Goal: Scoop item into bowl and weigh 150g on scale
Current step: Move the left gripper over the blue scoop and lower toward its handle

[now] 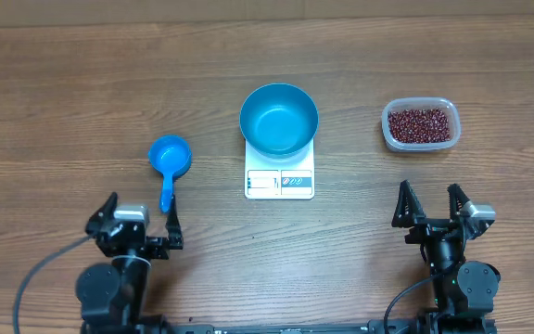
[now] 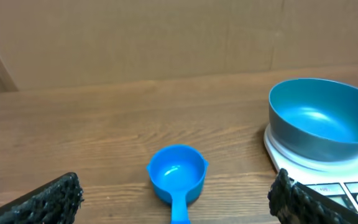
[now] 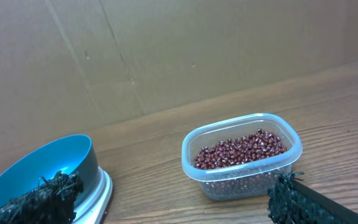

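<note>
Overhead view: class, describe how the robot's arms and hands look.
Both arms are black with rounded joints. The left hand and right hand each carry two black tapered fingers and a silver-white block. A dark cable trails from each arm.

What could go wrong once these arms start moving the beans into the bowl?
The scoop lies near the left gripper, but the beans sit in a clear tub at the far right, so loose beans could spill on the way over. The bowl stands on a small scale no wider than itself; a bump might shift it and spoil the reading. The tub looks light and might slide when the scoop digs in.
</note>
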